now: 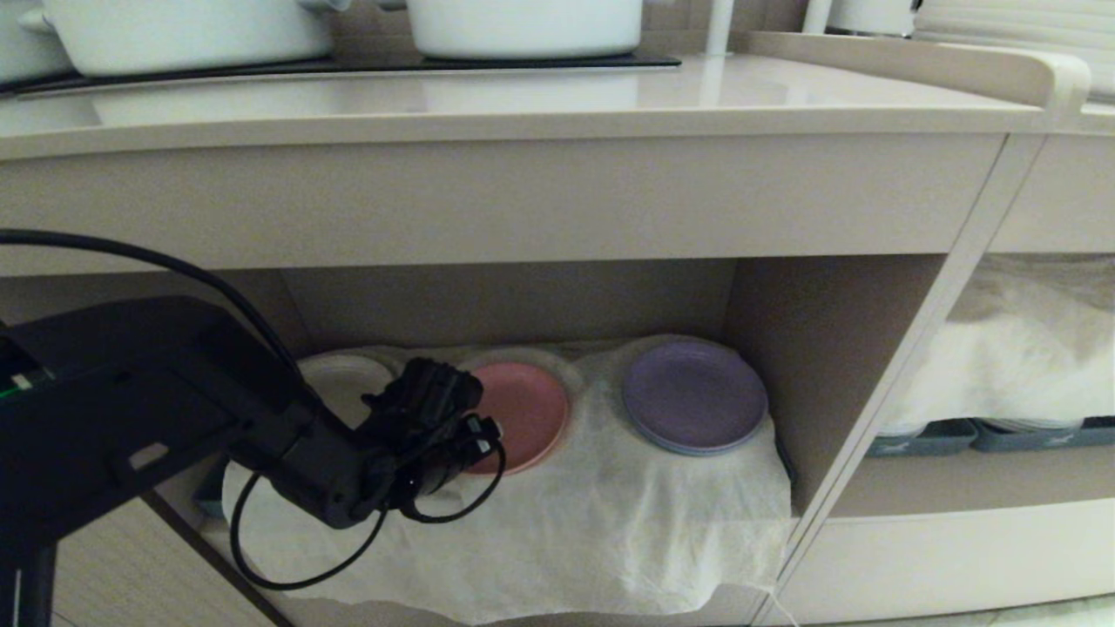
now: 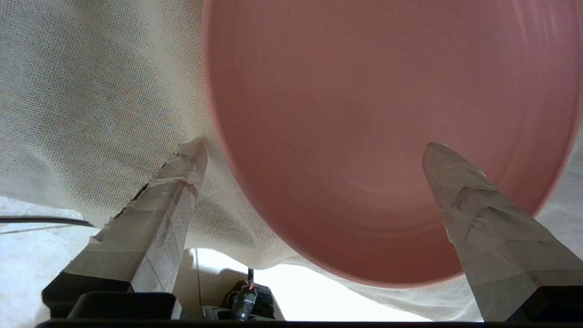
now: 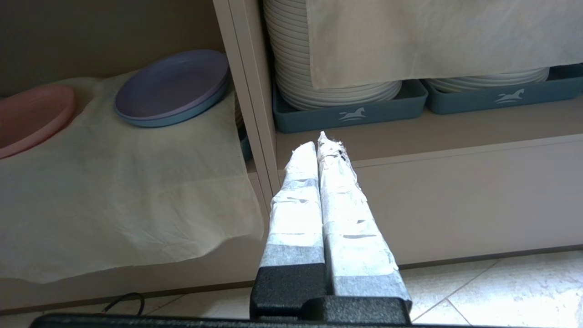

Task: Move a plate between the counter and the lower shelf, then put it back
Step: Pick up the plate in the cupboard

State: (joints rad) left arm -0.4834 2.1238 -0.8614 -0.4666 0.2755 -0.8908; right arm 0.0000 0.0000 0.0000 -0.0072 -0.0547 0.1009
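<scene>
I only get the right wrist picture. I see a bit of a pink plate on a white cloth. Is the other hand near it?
Observer: Yes. The left hand is right at the small round matte pink plate, wide open, one taped finger on the wrinkled white cloth beside the rim, the other over the plate.
Operator: Is it holding the plate?
Observer: No. The plate lies flat on the cloth in the beige lower shelf, not gripped.
Operator: What's on top of the shelf?
Observer: A long beige counter carrying three white pots on a black panel.
</scene>
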